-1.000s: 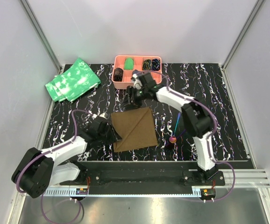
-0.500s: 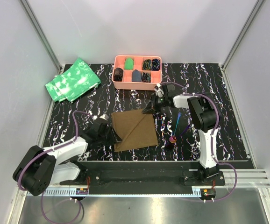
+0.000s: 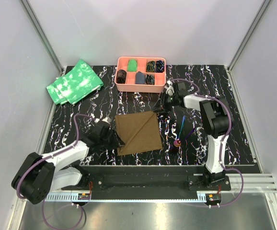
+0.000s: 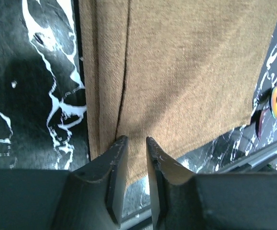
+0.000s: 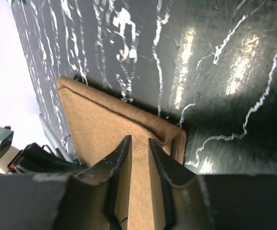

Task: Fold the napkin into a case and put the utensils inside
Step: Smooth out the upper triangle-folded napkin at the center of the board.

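We record bright, even overhead light in the top view, shadows soft. Right wrist view: glare patches on the surface (image 5: pixel 239 57). Fingers (image 4: pixel 112 184) of the left pincer (image 4: pixel 136 141): near the lens, blurred.

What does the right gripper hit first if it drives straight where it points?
Probably the napkin: the right gripper has its tips over the folded corner, and the rolled edge lies right ahead. Beyond that only the black marbled mat shows. Contact depth is unclear.
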You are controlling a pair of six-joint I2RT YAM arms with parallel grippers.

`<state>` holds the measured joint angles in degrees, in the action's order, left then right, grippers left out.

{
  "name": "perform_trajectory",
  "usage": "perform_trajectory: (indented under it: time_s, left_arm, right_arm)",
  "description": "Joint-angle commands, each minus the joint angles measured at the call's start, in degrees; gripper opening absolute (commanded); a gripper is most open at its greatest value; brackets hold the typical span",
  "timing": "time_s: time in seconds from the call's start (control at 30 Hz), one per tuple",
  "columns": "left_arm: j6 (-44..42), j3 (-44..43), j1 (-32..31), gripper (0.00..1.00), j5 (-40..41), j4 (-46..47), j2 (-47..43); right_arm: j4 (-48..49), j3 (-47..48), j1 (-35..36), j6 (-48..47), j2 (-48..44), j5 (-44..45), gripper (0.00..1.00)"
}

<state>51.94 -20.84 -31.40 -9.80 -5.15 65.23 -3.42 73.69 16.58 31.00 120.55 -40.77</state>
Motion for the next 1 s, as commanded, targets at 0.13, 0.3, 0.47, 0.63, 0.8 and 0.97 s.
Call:
perform_trajectory:
  time_s: [0.13,0.3,0.47,0.63,0.8,0.97]
  left_arm:
    - [-1.8,-10.2,0.3,0.30,-3.5,-3.0,-2.3]
    - [-1.4,-10.0,0.4,0.30,-5.7,1.5,3.2]
    - [-1.3,-5.0,0.5,0.29,-4.4,4.1,6.1]
    - [-2.4,-1.1,0.5,0.29,-2.3,2.8,3.3]
    - [-2.2,-0.3,0.5,0.29,-2.8,1.5,1.0]
    - [-1.3,-1.0,0.5,0.29,-3.6,-1.7,-4.5]
  right_arm:
    - [-2.4,0.1,-0.4,-1.8,-10.1,2.4,0.34]
    - [2.0,-1.3,-0.5,0.5,-5.6,-0.2,0.34]
    - [4.7,-0.5,-0.5,0.2,-0.1,-0.9,0.33]
    - [3.8,0.1,-0.5,-1.4,2.1,0.4,0.33]
    - [-0.2,1.0,-0.5,-2.6,-2.3,2.7,0.33]
    - [-4.3,-0.3,-0.5,-3.6,-10.3,7.0,0.39]
